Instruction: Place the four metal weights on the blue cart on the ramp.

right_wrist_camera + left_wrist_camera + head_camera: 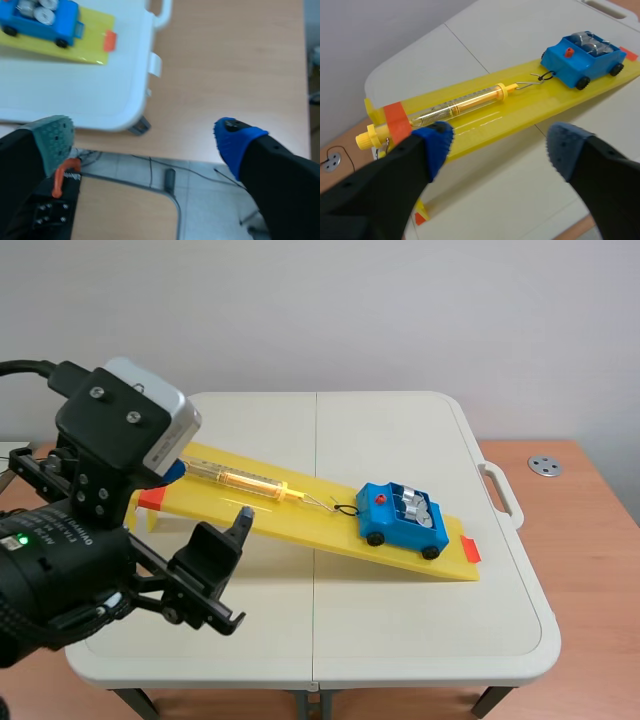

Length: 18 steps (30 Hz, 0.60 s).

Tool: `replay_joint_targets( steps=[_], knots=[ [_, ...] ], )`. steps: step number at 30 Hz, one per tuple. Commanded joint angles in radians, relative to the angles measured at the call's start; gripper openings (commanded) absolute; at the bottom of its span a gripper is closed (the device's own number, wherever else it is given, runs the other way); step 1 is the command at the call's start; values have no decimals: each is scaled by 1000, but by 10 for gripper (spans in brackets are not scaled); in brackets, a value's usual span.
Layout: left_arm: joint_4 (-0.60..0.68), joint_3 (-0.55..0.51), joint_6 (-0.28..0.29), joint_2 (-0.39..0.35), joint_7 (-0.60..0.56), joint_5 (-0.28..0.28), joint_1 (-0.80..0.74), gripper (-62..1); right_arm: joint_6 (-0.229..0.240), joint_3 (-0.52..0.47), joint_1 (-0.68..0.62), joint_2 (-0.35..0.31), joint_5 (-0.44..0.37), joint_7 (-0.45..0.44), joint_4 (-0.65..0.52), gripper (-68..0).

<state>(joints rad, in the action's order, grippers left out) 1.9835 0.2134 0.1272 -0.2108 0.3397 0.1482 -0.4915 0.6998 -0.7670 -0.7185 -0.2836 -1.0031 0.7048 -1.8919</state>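
Weights (pixel 418 506) of bright metal lie on their sides, packed close together in the open bed of the blue cart (pixel 402 521); from these angles I cannot count all four with certainty, though the bed looks full. The cart sits on the yellow ramp (pixel 300 515), near its low end toward the right edge of the bench (pixel 400 640). Its long axis runs along the ramp. Its nose, with the small red knob, points uphill toward the raised end at the bench's left edge, and its tail points down the slope. A wire hook joins the nose to a yellow spring scale (pixel 245 480) that lies along the ramp and appears fixed at the raised end. That tether is probably what keeps the loaded cart from rolling down. The left fingers (pixel 437 142) are spread wide with nothing between them, hovering above the near left part of the bench just in front of the ramp's upper half, well apart from the cart. The right fingers (pixel 235 142) are also spread and empty, off past the bench's right near corner, over the wooden desk (pixel 590 540) and the floor. With both arms clear of the cart, the loading looks finished.
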Motion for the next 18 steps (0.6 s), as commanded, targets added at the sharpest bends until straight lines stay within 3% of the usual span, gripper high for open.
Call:
replay_joint_targets(
  steps=[1,3,14,18],
  knots=[
    [121,-26,-58,-6,-143,-43,-47,-59,35,44,26,-63,-80,-140,-90,-13],
    [135,-31,-64,-6,-170,-43,-87,14,34,104,56,-63,-72,-150,-90,-14],
    [172,-48,-137,-6,-183,-60,-195,14,32,392,224,-62,159,-272,-90,-14],
    [173,-53,-141,-6,-186,-119,-195,14,23,471,250,-62,241,-315,-90,-14]
  ],
)
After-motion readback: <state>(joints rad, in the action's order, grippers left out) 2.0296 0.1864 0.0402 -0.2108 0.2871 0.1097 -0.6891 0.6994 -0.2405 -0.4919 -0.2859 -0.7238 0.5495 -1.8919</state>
